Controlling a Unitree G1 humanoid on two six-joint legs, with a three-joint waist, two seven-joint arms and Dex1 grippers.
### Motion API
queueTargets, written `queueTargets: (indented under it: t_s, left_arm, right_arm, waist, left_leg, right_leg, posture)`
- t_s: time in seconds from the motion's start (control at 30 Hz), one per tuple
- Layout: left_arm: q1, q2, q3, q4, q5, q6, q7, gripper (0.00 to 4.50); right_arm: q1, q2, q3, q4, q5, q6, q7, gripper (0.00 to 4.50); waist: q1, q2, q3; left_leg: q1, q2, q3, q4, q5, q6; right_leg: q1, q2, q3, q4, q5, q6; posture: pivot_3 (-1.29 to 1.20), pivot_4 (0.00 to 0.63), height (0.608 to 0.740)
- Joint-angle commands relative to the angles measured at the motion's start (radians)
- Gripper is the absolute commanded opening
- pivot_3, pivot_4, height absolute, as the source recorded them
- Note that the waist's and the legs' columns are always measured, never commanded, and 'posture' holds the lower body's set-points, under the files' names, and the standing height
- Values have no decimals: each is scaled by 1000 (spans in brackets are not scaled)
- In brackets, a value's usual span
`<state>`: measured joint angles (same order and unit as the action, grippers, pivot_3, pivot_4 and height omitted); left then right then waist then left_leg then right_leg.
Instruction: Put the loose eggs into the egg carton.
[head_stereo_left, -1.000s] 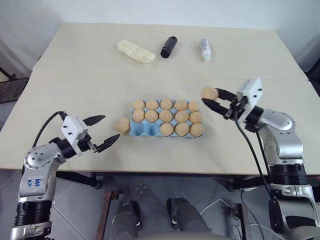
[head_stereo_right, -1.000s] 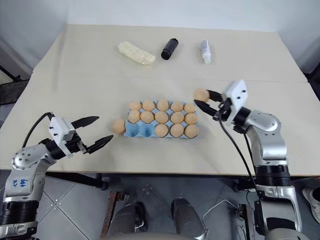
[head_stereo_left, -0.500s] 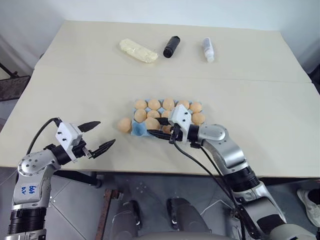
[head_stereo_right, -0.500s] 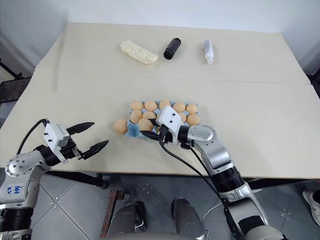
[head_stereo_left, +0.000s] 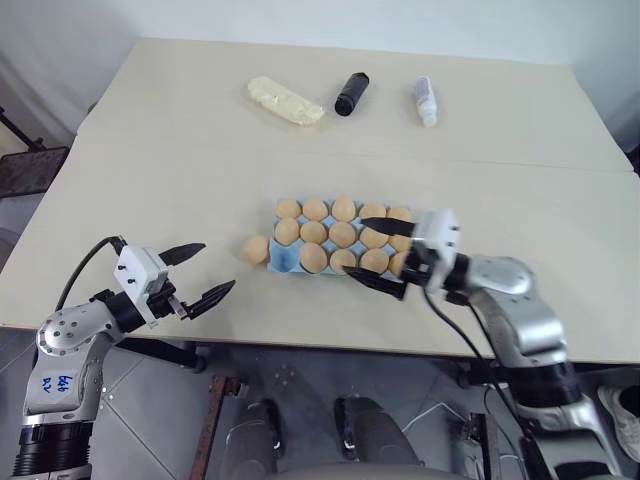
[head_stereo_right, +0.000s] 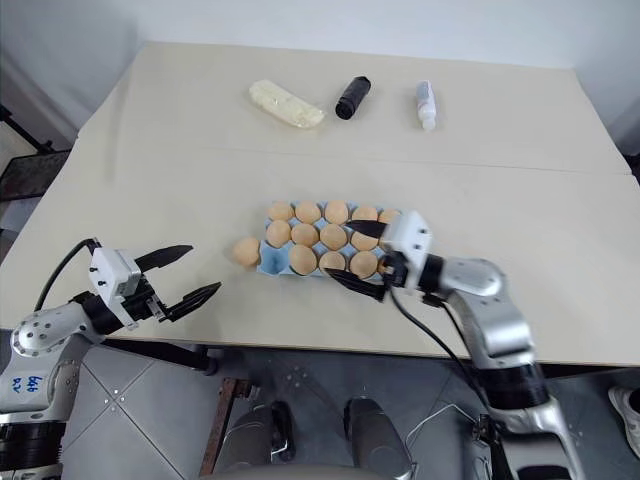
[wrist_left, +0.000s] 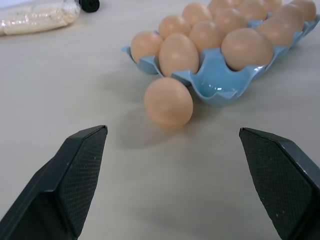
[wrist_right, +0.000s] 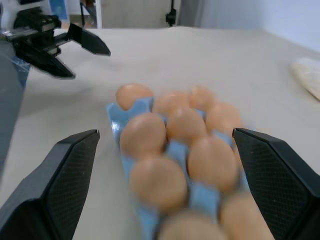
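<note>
left eye view: the egg carton (head_stereo_left: 285, 262) is seen in the middle of the table (head_stereo_left: 150, 170), nearly full of tan eggs. one cup at the carton's near left corner is seen empty and blue. a single loose egg (head_stereo_left: 255, 248) lies on the table, touching or just beside the carton's left end. the right gripper (head_stereo_left: 381, 252) is held over the carton's near right part, jaws spread wide, nothing between them. the left gripper (head_stereo_left: 197, 272) hovers to the left of the carton, near the table's front edge, also spread open and empty. a pale yellow packet (head_stereo_left: 284, 101), a black bottle (head_stereo_left: 351, 93) and a small clear bottle (head_stereo_left: 425, 100) lie well beyond the carton.

left wrist view: the loose egg (wrist_left: 168, 101) is framed between the open fingers (wrist_left: 75, 172), resting against the carton's wall (wrist_left: 220, 87) right by the empty cup.

right wrist view: the filled cups are seen between the spread fingers (wrist_right: 65, 170), and nothing is gripped; the left gripper (wrist_right: 65, 50) is seen beyond the carton's far end.

judged from this, the task is almost done: one egg is left to be picked up and set into the one free cup.
</note>
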<state>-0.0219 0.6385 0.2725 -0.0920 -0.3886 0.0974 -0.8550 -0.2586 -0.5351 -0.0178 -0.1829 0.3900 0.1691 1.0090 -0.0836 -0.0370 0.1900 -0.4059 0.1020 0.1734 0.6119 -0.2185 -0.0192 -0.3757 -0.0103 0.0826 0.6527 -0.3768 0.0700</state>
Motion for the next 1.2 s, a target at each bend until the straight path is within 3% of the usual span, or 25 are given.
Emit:
queueTargets:
  t_s: [0.03, 0.3, 0.63, 0.83, 1.07, 1.2]
  left_arm:
    - [25, 26, 43, 36, -12, 4, -10, 4500]
    - [-38, 48, 18, 146, 13, -36, -39, 4500]
    - [-314, -48, -172, 359, 133, -126, -47, 4500]
    - [-436, -99, -227, 534, 191, -200, -38, 4500]
    - [-490, -139, -253, 616, 204, -239, -55, 4500]
    - [-491, -141, -232, 618, 186, -250, -55, 3249]
  right_arm:
    - [113, -61, -86, -71, 42, -73, 57, 4467]
    - [248, -66, -140, -138, 47, -124, 34, 4467]
    - [261, -67, -132, -149, 24, -143, -27, 4467]
    - [260, -69, -136, -170, 23, -133, -64, 4467]
    - [260, -71, -134, -181, 20, -123, -94, 4467]
    - [260, -70, -125, -180, 14, -121, -106, 4500]
  waist:
    - [-3, 0, 0]
    - [-14, 0, 0]
    - [3, -1, -1]
    - [0, -1, -1]
    - [4, -1, -1]
    - [4, -1, -1]
  left_leg:
    - [0, 0, 0, 0, 0, 0]
    - [2, 0, -1, 0, -3, 0]
    - [1, -2, 0, 2, 1, 1]
    - [1, -1, 0, 2, 2, -1]
    - [1, -1, 1, 5, 2, 0]
    - [2, -1, 0, 6, 2, 0]
  right_leg:
    - [0, 0, 0, 0, 0, 0]
    - [0, 0, 0, 3, 0, 0]
    - [1, -2, 0, 2, 1, 1]
    - [0, 2, 1, 3, 1, 1]
    - [0, 1, 1, 5, 0, 2]
    - [0, 1, 1, 8, 0, 2]
  posture:
    - [0, 150, 740]
    - [0, 150, 740]
    - [0, 150, 740]
    - [0, 150, 740]
    - [0, 150, 740]
    - [0, 150, 740]
